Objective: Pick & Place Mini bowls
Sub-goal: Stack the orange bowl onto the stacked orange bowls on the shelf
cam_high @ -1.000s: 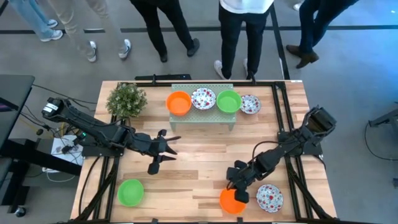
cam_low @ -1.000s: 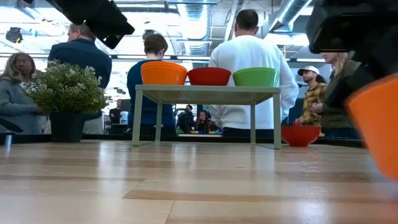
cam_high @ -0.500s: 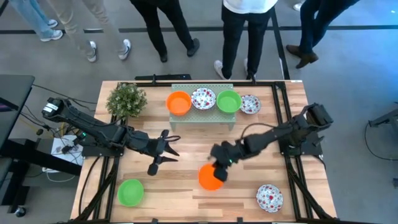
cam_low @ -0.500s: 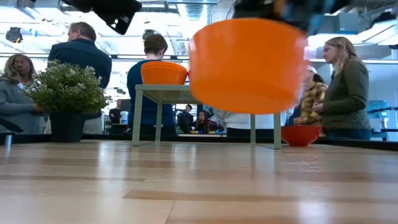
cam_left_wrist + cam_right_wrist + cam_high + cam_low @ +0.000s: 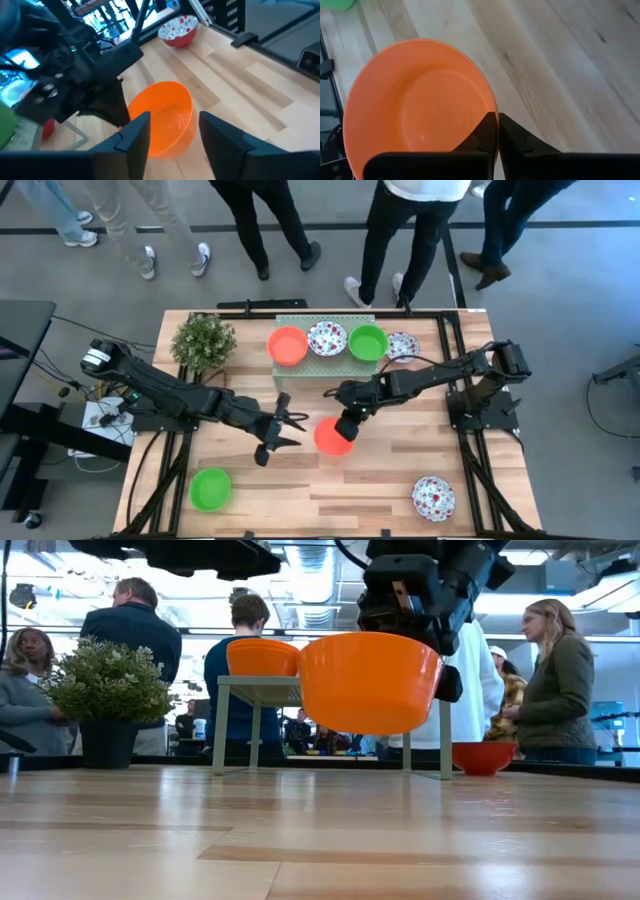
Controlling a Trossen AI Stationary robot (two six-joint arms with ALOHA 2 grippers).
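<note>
My right gripper [image 5: 346, 424] is shut on an orange mini bowl [image 5: 333, 437] above the middle of the table; the bowl also shows in the low view [image 5: 370, 680]. My left gripper [image 5: 291, 429] is open and empty just left of that bowl, its fingers [image 5: 135, 140] pointing at it. An orange bowl [image 5: 288, 345], a floral bowl [image 5: 327, 338] and a green bowl [image 5: 368, 342] stand on the pale green rack [image 5: 325, 368]. Floral bowls rest on the table right of the rack [image 5: 403, 347] and at the near right [image 5: 433, 497]. A green bowl [image 5: 210, 488] rests at the near left. My right gripper pinches the orange bowl's rim [image 5: 491, 107] on its right side, one finger inside the bowl and one outside. The fingers [image 5: 487, 134] slant down from the table's right. The bowl hangs clear of the table, opening up, slightly tilted.
A bushy potted plant [image 5: 203, 340] stands at the far left, beside the rack. Several people stand beyond the table's far edge [image 5: 400, 240]. Bare wood [image 5: 330, 500] lies along the near edge between the green and floral bowls.
My right gripper has lifted the orange bowl from the near right corner and carried it toward the table's left and far side, to the middle, still clear of the table. My left gripper has moved a little toward the right, toward the bowl.
</note>
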